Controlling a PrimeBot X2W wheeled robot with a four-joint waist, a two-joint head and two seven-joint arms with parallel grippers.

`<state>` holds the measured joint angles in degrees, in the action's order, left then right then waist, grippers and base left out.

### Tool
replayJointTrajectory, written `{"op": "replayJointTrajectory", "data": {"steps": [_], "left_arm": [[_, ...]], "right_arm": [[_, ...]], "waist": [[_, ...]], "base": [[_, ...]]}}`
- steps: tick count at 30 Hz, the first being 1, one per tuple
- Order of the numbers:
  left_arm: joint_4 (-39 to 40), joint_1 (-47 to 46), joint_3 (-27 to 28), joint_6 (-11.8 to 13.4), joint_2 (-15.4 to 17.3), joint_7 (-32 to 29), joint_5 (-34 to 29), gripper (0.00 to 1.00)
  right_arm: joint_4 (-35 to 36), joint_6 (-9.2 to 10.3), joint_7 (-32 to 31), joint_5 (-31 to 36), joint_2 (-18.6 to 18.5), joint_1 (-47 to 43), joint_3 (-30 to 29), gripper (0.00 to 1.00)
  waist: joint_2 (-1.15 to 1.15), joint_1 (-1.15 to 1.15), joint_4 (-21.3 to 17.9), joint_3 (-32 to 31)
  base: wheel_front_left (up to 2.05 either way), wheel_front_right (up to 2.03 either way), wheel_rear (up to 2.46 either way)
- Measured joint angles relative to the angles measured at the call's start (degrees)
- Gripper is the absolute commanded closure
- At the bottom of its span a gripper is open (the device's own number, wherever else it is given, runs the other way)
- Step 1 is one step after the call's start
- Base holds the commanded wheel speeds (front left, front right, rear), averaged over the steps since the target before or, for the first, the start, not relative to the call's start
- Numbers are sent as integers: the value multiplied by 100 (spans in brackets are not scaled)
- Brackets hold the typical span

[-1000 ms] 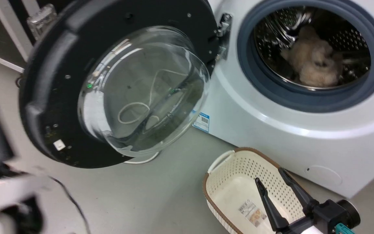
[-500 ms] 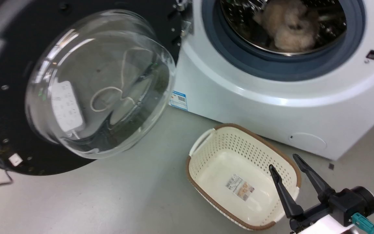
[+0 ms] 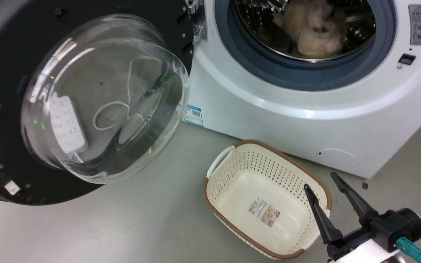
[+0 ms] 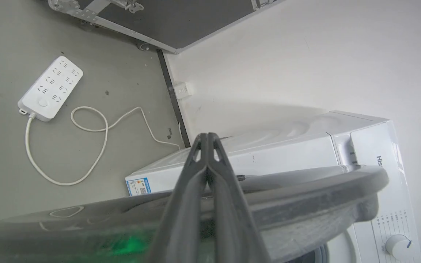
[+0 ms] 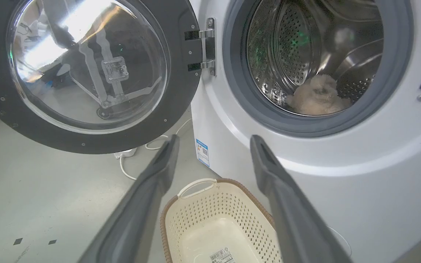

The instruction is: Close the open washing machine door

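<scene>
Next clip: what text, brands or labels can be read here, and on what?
"His": a brand name's start on the washing machine, the rest hidden behind the washing machine door.
The blue label low on the machine: too small to read.
The sticker in the basket: blurred.
The grey warning label beside the drum opening: too small.
Marks by the dial: too small.

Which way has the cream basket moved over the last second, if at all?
No. The basket still sits just in front of the washing machine, by its round flap. The camera turned, which shifted the whole picture.
</scene>
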<state>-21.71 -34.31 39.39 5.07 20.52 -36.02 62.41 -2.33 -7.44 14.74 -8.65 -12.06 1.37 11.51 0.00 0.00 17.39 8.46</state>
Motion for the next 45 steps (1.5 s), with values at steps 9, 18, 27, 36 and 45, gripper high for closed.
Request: {"op": "replayJointTrajectory", "data": {"steps": [9, 18, 27, 36, 45], "left_arm": [[590, 578, -223, -168, -358, -1106, 527, 100], [1768, 1566, -675, -216, -1278, -2288, 1193, 100], [2778, 2537, -1335, 20, -1719, -2446, 1914, 100], [3192, 3310, -3244, 110, -1753, -1218, 2960, 100], [2822, 2973, -4568, -275, -1730, 218, 3671, 100]], "right_arm": [[-134, 0, 0, 10, 164, -18, -13, 0], [-272, 0, 1, 92, 377, -121, -258, 0], [-298, 0, 1, 163, 444, -174, -379, 0], [-290, 0, 1, 149, 335, -101, -461, 0], [-271, 0, 1, 44, 224, 208, -436, 0]], "waist": [[0, 0, 88, -356], [0, 0, 35, -757], [0, 0, -273, -815], [0, 0, -836, -551], [0, 1, -1590, -139]], "base": [[0, 0, 0], [0, 0, 0], [0, 0, 0], [0, 0, 0], [0, 0, 0]]}}
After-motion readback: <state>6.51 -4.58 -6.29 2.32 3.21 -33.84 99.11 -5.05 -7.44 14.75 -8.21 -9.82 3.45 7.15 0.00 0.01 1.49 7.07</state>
